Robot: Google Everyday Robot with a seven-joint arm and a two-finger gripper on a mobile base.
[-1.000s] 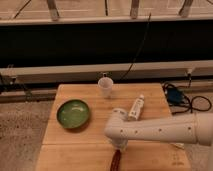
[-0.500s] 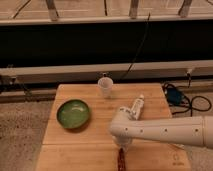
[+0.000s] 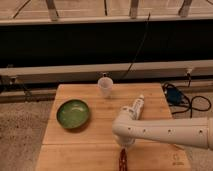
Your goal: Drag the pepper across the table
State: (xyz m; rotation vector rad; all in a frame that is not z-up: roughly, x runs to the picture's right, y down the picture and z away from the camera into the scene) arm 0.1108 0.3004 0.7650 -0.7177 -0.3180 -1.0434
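The dark red chili pepper [image 3: 122,160] lies on the light wooden table [image 3: 75,145] near its front edge, just right of centre, partly cut off by the bottom of the view. My white arm reaches in from the right. My gripper [image 3: 123,146] hangs under the arm's end, closed on the pepper's upper end, mostly hidden by the arm. The white tube [image 3: 137,106] lies behind the arm toward the back right.
A green bowl [image 3: 73,113] sits at the left of the table. A translucent plastic cup [image 3: 105,87] stands at the back centre. A blue object with black cables [image 3: 173,95] lies off the table's right edge. Dark railing wall behind.
The arm's end has swung right, and the pepper under it has shifted a little right.
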